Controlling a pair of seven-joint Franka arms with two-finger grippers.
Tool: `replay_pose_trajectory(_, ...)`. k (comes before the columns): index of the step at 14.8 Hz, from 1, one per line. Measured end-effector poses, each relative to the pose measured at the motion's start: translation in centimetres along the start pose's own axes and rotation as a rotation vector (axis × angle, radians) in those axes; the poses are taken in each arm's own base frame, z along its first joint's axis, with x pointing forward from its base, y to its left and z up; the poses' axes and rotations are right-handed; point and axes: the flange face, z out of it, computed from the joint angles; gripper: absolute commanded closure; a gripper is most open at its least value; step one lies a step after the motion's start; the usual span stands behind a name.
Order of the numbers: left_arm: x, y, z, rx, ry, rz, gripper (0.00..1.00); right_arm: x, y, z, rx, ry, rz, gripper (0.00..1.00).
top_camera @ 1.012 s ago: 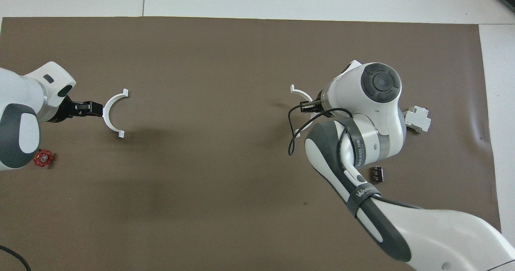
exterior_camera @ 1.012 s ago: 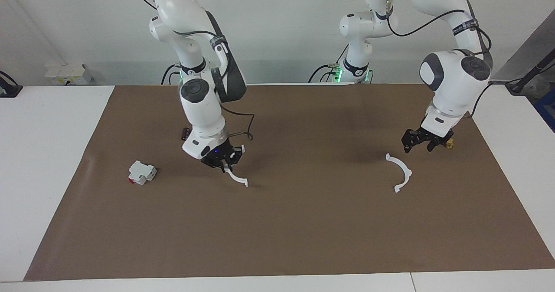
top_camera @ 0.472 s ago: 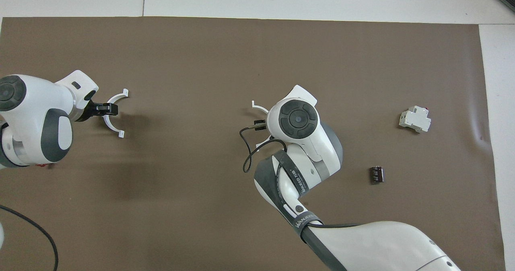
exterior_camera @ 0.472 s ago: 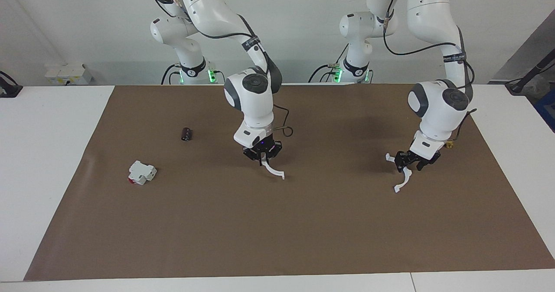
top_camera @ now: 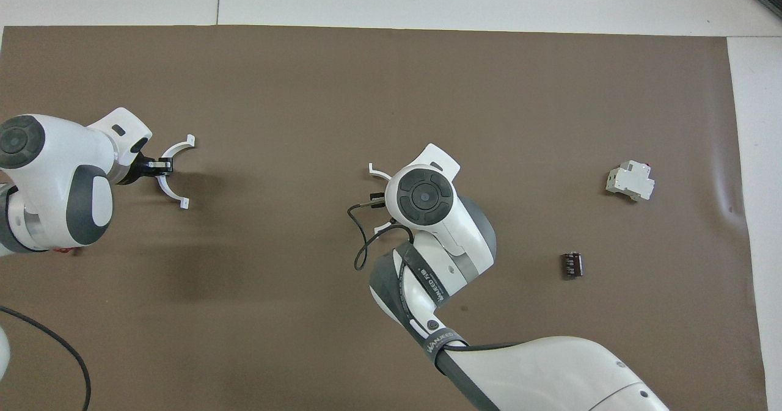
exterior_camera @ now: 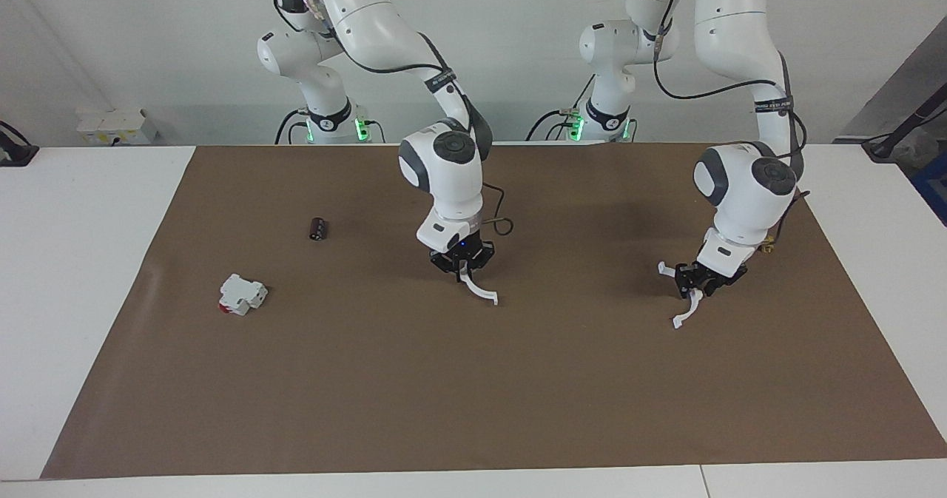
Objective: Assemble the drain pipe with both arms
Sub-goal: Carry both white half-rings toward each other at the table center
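The drain pipe is in two white half-rings. My right gripper (exterior_camera: 463,267) is shut on one half-ring (exterior_camera: 482,291) and holds it low over the middle of the brown mat. In the overhead view the wrist hides the gripper, and only this half-ring's tips (top_camera: 377,171) show. My left gripper (exterior_camera: 700,280) is down at the mat near the left arm's end. It is closing on the middle of the other half-ring (exterior_camera: 689,311), which also shows in the overhead view (top_camera: 175,149), with the left gripper (top_camera: 160,165) across its arc.
A blocky white part with a red end (exterior_camera: 242,294) lies near the right arm's end of the mat (exterior_camera: 518,394). A small dark cylinder (exterior_camera: 318,228) lies nearer to the robots than it. A small brass and red object (exterior_camera: 768,245) sits by the left wrist.
The right gripper carried its half-ring from near the blocky part toward the middle of the mat. The left gripper came down onto the other half-ring and is now closing on it.
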Motion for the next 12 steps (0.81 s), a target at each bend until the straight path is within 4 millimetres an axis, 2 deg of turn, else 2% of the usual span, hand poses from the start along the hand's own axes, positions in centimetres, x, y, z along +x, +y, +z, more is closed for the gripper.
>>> replay_pose_trajectory(2, 0.2, 0.1, -0.3, 0.000, 0.005, 0.001, 1.00, 0.0, 0.1, 0.1, -0.002, -0.001, 0.001, 1.00)
replay_pose_trajectory(3, 0.5, 0.3, -0.7, -0.001, 0.007, 0.005, 1.00, 0.0, 0.1, 0.2, -0.003, -0.003, 0.001, 0.93)
replay_pose_trajectory(5, 1.2, 1.3, -2.2, -0.006, 0.001, 0.021, 1.00, -0.1, 0.2, 0.7, -0.003, -0.002, 0.001, 0.60)
replay_pose_trajectory(7, 1.4, 4.0, -4.1, -0.012, -0.009, 0.037, 1.00, -0.2, 0.2, 1.1, -0.002, 0.002, 0.000, 0.00)
replay_pose_trajectory(10, 0.6, 11.7, -5.5, -0.024, -0.017, 0.022, 1.00, -0.1, 0.1, 0.9, 0.000, 0.005, 0.021, 0.00)
replay_pose_trajectory(12, -0.4, 16.9, -5.7, -0.032, -0.018, 0.005, 1.00, 0.6, 0.3, -0.1, 0.008, 0.023, 0.049, 0.00)
